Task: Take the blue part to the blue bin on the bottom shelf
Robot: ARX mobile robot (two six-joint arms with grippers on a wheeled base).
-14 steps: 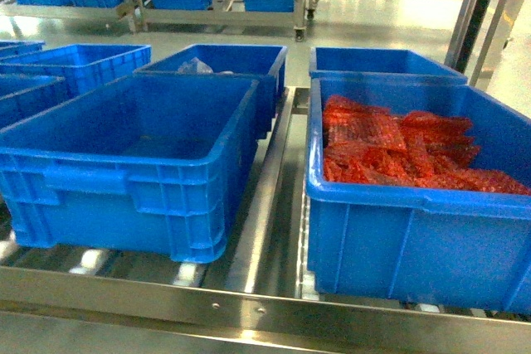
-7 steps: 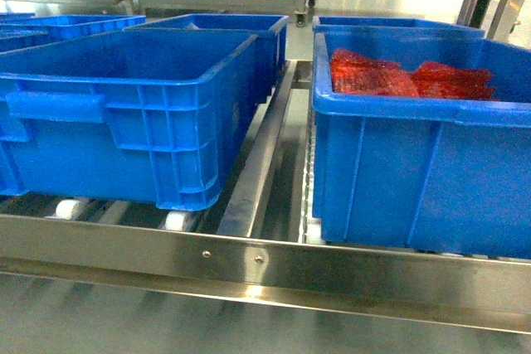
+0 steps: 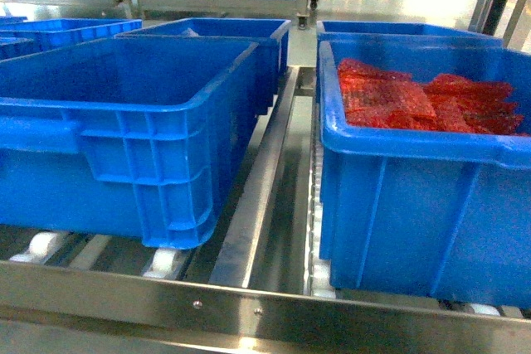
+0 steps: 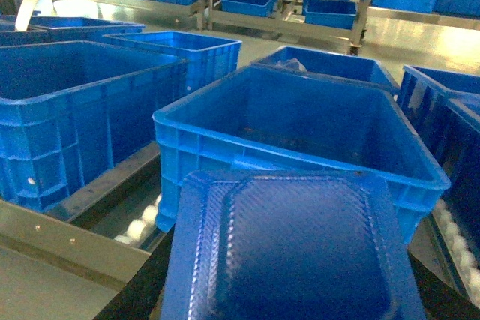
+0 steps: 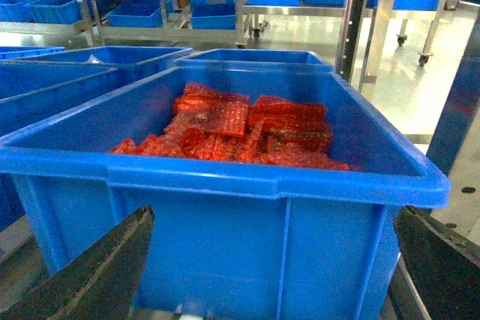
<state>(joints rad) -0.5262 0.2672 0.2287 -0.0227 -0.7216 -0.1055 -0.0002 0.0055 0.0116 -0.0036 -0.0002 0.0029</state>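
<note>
The blue part fills the bottom of the left wrist view, carried by the left tool (its fingers are hidden, so whether it is clamped cannot be told), just before the empty blue bin on the bottom shelf. The right tool is spread wide before a bin of red parts.

No readable text, label, brand, number or sign is showing anywhere: the blue bins and the steel shelf rail in front of them are showing bare.
</note>
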